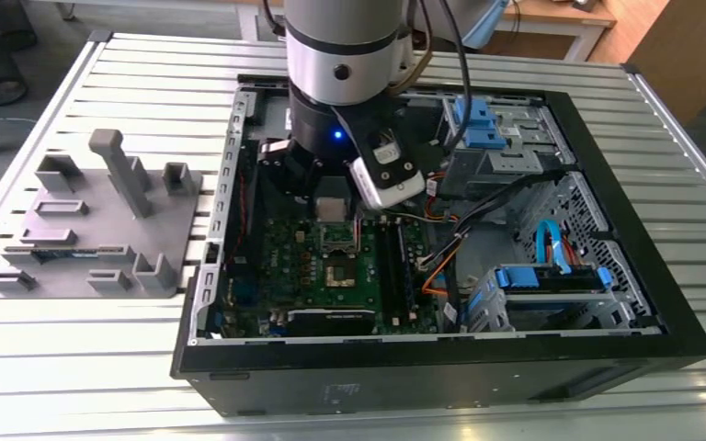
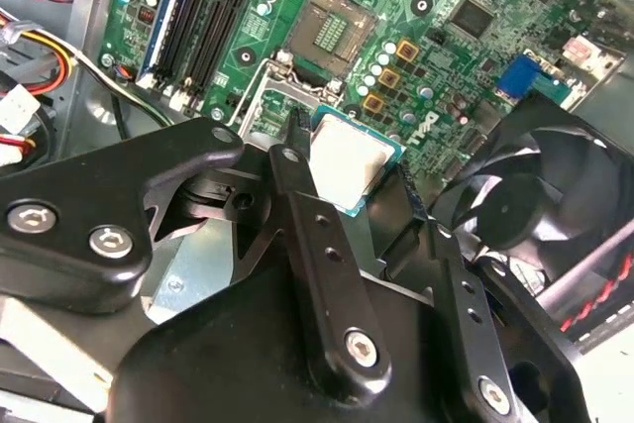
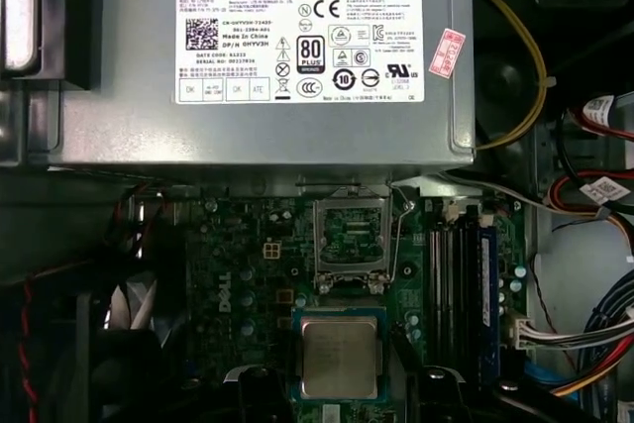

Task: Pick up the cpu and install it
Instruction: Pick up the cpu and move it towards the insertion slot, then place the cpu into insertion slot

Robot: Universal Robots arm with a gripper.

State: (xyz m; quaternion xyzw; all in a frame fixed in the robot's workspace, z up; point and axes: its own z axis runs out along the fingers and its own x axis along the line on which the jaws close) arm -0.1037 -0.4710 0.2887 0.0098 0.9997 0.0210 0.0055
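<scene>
I have the cpu (image 3: 340,357) in the gripper (image 2: 352,183). The two black fingers (image 2: 297,205) stand narrow, one on each side of the chip, and its silvery top faces the camera in both wrist views. I can't quite see the pads meet its edges, but the chip hangs above the motherboard (image 3: 248,274) and covers part of it, so I judge it clamped. That puts the pick-up behind me and the job in its carry-to-socket part. The socket (image 3: 350,235) lies open and bare, a metal frame around a field of contacts, and the chip is near it but not over it. In the first wrist view the chip sits on the side of the socket away from the grey power supply (image 3: 267,136), with the memory slots (image 3: 456,274) running alongside both. In the exterior view the arm reaches down into the open computer case (image 1: 647,303), close over the board. As I read it, seating the chip calls for bringing its square outline directly above the socket, with its edges parallel to the frame and the chip level, and then a gentle descent. Any skew or a hard push could bend the contacts. From here the chip looks roughly square with the socket, which helps.
</scene>
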